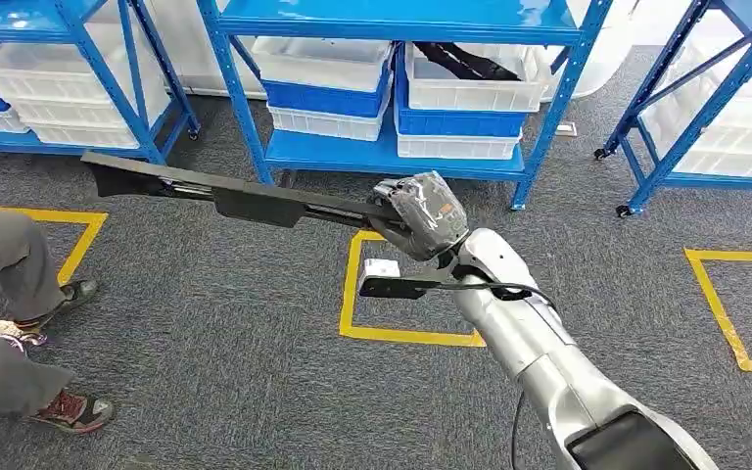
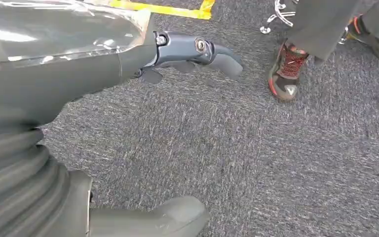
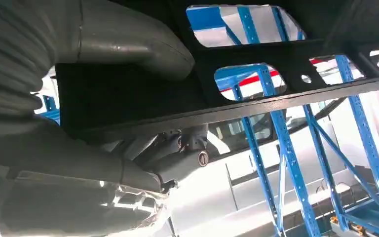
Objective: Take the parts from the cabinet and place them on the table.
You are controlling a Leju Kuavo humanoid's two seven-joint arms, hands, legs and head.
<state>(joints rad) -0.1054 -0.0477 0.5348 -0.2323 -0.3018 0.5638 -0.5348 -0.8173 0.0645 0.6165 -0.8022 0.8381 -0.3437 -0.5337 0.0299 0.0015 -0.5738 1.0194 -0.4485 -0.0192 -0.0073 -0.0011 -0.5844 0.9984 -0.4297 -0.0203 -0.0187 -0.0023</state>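
Right arm [image 1: 539,352] extended forward and up from lower right. Right hand [image 1: 421,215] raised, fingers [image 3: 182,158] and thumb closed on part [image 1: 245,196], held level. Left hand [image 2: 69,98] hangs low above floor, fingers [image 2: 197,52] extended, holding nothing.

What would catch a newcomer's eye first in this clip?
The long black part, gripped at one end by the right hand, juts out leftward over the grey carpet. Behind stand blue shelves stacked with white bins, and a person's shoes show at the left edge.
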